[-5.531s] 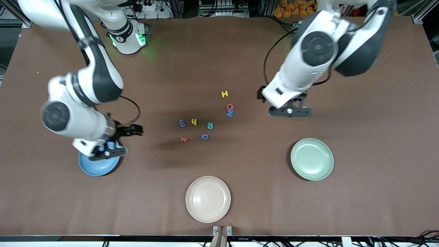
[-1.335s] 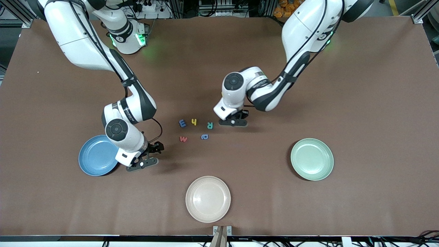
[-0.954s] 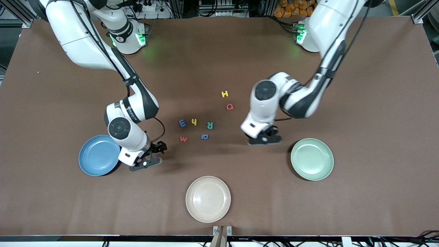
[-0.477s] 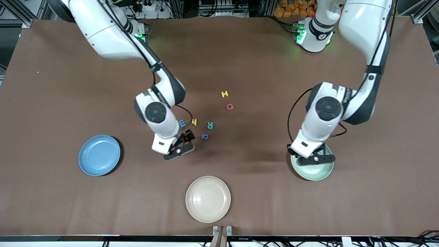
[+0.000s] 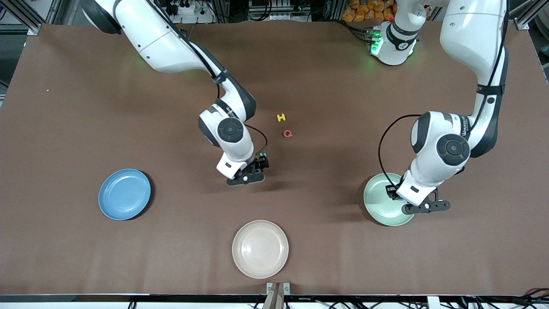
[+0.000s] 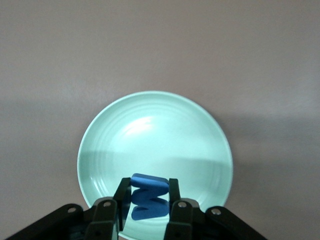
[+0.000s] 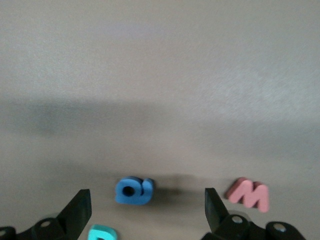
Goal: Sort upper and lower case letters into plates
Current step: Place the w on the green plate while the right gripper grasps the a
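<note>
While the left gripper (image 6: pixel 148 210) pinches 1 blue letter (image 6: pixel 148 196) over the mint plate (image 6: pixel 200 135), the right gripper (image 7: pixel 145 207) gapes over 3 letters.

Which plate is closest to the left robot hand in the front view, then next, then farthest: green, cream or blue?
From the left gripper:
1. Mint green plate, right under it, toward the left arm's end.
2. Cream plate, mid-table, nearest the front camera.
3. Blue plate, toward the right arm's end.

The brown worktop (image 5: pixel 85 86) carries three plates: a sky blue plate (image 5: pixel 124 194) toward the right arm's end, a mint green plate (image 5: pixel 379 199) toward the left arm's end, and a cream plate (image 5: pixel 260 249) at 6 o'clock. Near the centre lie a yellow H (image 5: pixel 281 117), a red Q (image 5: pixel 288 134), a blue letter (image 7: pixel 133 190) and a red letter (image 7: pixel 248 194).
</note>
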